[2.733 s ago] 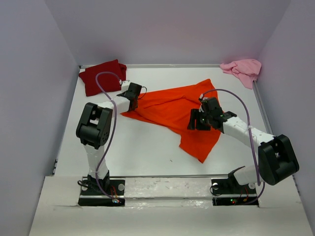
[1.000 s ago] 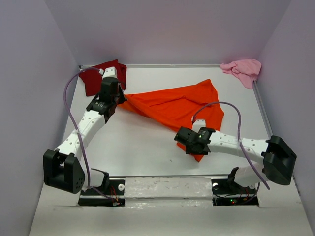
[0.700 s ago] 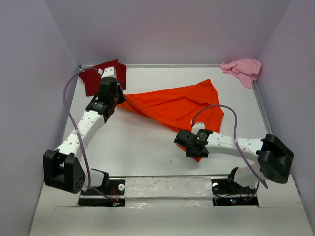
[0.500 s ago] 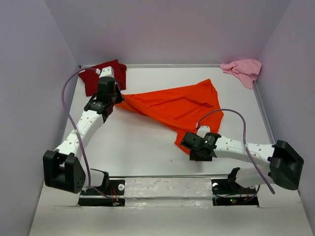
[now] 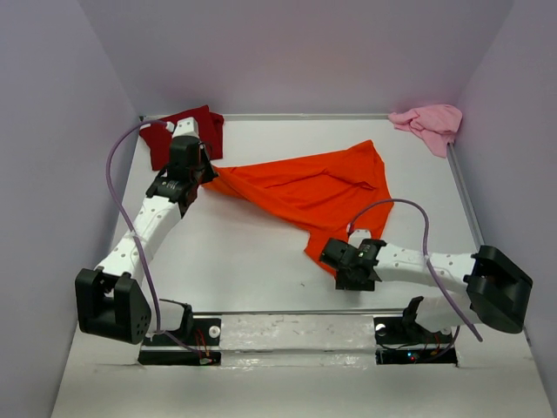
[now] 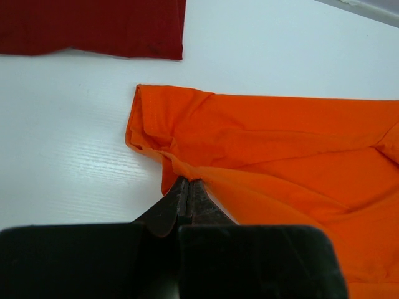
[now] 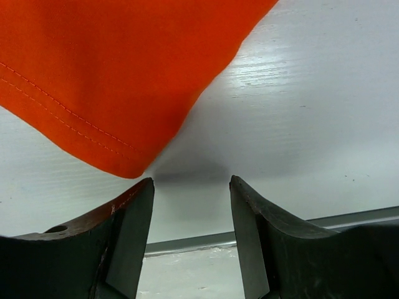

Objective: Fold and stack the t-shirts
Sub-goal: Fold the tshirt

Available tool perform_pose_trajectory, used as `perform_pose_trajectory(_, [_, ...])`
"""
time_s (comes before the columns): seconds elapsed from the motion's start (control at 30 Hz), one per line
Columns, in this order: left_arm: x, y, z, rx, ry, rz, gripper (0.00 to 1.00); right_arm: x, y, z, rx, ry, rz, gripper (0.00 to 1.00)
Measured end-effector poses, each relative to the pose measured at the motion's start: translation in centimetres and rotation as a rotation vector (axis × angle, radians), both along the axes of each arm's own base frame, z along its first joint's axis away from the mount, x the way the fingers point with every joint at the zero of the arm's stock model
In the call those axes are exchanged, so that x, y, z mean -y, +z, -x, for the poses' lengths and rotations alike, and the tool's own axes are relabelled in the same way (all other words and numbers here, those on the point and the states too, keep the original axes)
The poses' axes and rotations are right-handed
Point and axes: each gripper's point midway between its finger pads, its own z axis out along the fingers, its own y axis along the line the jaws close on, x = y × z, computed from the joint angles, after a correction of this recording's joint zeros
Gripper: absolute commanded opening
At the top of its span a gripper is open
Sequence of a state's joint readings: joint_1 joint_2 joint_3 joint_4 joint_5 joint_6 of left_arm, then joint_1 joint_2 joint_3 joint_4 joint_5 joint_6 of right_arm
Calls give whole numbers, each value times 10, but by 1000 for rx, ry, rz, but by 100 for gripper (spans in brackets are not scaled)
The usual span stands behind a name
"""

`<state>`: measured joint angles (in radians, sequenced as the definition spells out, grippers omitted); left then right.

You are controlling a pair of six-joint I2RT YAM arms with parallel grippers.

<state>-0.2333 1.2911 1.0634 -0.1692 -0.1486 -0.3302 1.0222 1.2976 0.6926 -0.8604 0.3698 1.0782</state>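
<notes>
Two sets of fingers work on one bright orange t-shirt (image 5: 305, 187). It lies on the white counter (image 5: 252, 279) in a long slant, from far left to near right. The left fingers (image 6: 187, 192) are pressed together and pinch a bunched bit of orange cloth at the far left end, just beside the dark red t-shirt (image 5: 178, 131). The right fingers (image 5: 331, 257) are spread apart and hold nothing. They sit low at the near right end of the shirt, and the right arm is much the nearer one to that end. In the right wrist view, the pointed near corner of the orange cloth, with its stitched hem, lies just ahead of the fingers and off to one side, close to one fingertip. The gap between the fingers shows only bare counter. So I think the right fingers need to slide forward and a bit sideways to get that corner into the gap before they close. The pale pink t-shirt (image 5: 428, 122) lies crumpled in the far right corner, well apart from both arms.
</notes>
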Motion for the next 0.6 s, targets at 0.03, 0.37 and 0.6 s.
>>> perform_pose_trajectory(0.03, [0,-1,0,-1,-2,1,0,-1,-2,0,-5,1,2,57])
perform_pose_trajectory(0.37, [2,-2,1,-4,-9,5,0,-31,9,-18,23,41,-43,57])
perform_pose_trajectory(0.6, [3,-2,1,-4,-14,8,0,-36,-1,-21,12,61,-27,57])
